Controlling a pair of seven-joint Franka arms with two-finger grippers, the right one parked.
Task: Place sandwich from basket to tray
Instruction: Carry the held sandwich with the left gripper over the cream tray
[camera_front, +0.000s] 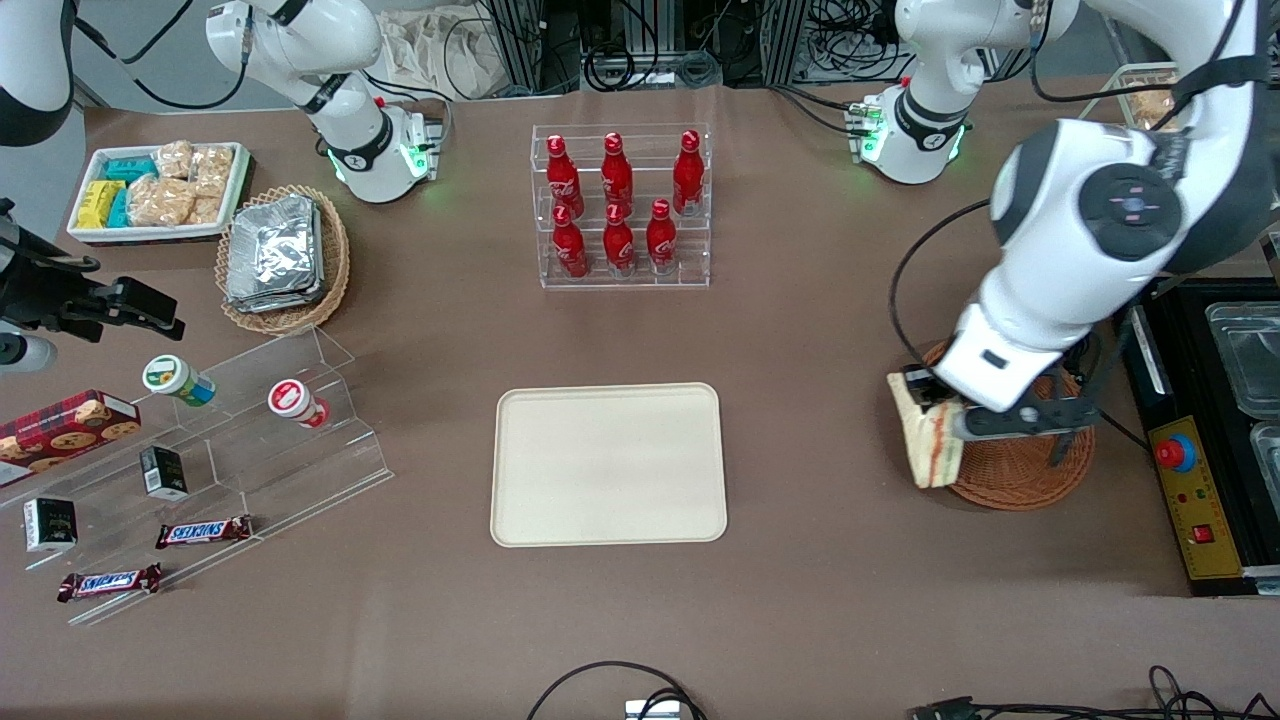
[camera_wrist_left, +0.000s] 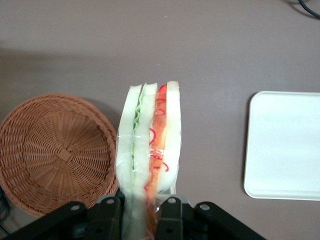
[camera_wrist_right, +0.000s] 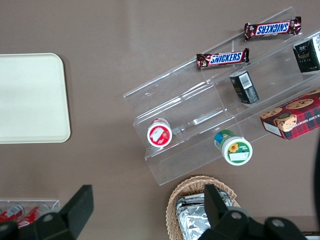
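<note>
My left gripper (camera_front: 950, 420) is shut on the sandwich (camera_front: 928, 438), a plastic-wrapped wedge of white bread with green and red-orange filling (camera_wrist_left: 150, 145). It hangs above the edge of the reddish-brown wicker basket (camera_front: 1015, 470), on the side toward the tray. The basket (camera_wrist_left: 52, 152) looks empty in the left wrist view. The cream-beige tray (camera_front: 608, 464) lies flat in the middle of the table with nothing on it; its rim (camera_wrist_left: 282, 145) also shows in the left wrist view. The gripper's fingers (camera_wrist_left: 172, 217) press the sandwich from both sides.
A clear rack of red bottles (camera_front: 620, 205) stands farther from the front camera than the tray. A black machine with a red button (camera_front: 1200, 440) sits beside the basket. Acrylic steps with snacks (camera_front: 200, 470), a tan foil-pack basket (camera_front: 282, 258) and a white snack bin (camera_front: 158, 190) lie toward the parked arm's end.
</note>
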